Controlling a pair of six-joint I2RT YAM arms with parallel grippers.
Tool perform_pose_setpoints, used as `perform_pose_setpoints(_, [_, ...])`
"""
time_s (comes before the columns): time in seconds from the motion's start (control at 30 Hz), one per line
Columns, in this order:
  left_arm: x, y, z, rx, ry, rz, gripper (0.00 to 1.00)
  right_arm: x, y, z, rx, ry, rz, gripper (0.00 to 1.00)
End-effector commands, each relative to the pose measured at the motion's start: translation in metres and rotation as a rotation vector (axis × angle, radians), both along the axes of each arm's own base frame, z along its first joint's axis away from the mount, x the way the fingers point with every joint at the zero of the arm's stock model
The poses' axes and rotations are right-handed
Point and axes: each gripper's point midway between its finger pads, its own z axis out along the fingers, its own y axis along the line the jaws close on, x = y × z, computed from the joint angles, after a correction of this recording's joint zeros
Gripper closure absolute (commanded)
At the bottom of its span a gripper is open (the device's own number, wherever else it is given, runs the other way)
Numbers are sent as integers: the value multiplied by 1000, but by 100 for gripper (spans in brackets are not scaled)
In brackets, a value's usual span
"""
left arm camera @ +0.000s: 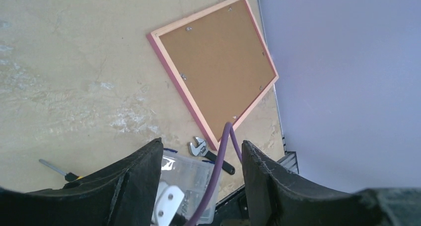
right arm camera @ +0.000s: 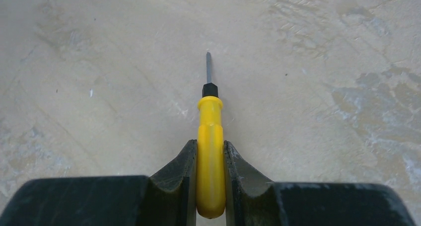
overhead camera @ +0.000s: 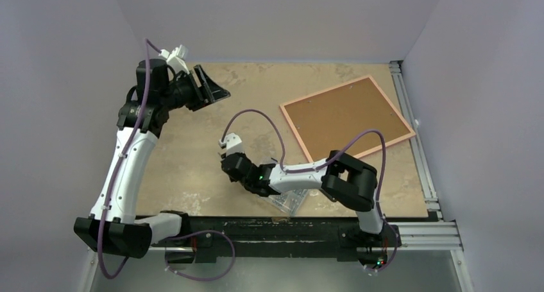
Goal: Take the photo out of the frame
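Frame (overhead camera: 346,115) back-up at far right, right gripper (right arm camera: 209,151) on screwdriver (right arm camera: 210,136)

Left side: left gripper (overhead camera: 212,86) is raised over the far-left of the table (overhead camera: 186,170). Jaws are spread wide with nothing between them and nothing touched.

Centre: the right gripper is low over the table, clamped on the yellow handle of the screwdriver. Both fingers press the handle's sides, and the black collar and thin metal shaft stick out past the fingertips. Can't tell whether the tip touches the surface.

Centre-right, near edge: clear plastic box (left arm camera: 191,174), partly under the right arm in the top view. It holds small metallic hardware, too blurred to identify or count. Can't tell if the lid is latched.

Just right of the box: adjustable wrench (left arm camera: 211,157) with a black handle, flat on the table between the box and the frame's near corner.

Right, far half: the frame lies flat, rotated off square to the table edges. Pink rim, brown fibreboard back facing up. Six small metal tabs show around the back's edge in the left wrist view. The photo isn't visible from this side.

Count: 2 arms, 1 frame, 1 box, 1 wrench, 1 screwdriver.
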Motion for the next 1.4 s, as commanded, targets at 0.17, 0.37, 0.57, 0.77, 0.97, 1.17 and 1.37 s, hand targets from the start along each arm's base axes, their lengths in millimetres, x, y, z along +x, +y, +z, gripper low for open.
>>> perform_pose_setpoints(0.17, [15,14,0,-146,13,15,44,-49,-3,-36,-188,4,32,100])
perform_pose_setpoints(0.37, [19,16,-8,-171,29,36,44,-78,0,-54,-271,12,109,100])
perform_pose_setpoints(0.57, [20,17,-10,-163,23,42,44,-86,-5,-53,-235,26,111,85])
perform_pose_setpoints(0.77, [21,17,-12,-167,28,45,44,-85,-1,-48,-222,25,95,67])
perform_pose_setpoints(0.97, [21,18,-12,-163,14,52,43,-78,5,-14,-195,-1,62,53])
perform_pose_setpoints(1.17, [24,18,-16,-167,16,52,43,-76,7,81,-9,-33,32,46])
perform_pose_setpoints(1.37, [28,15,-24,-180,36,39,42,-67,-50,144,53,-80,-107,33])
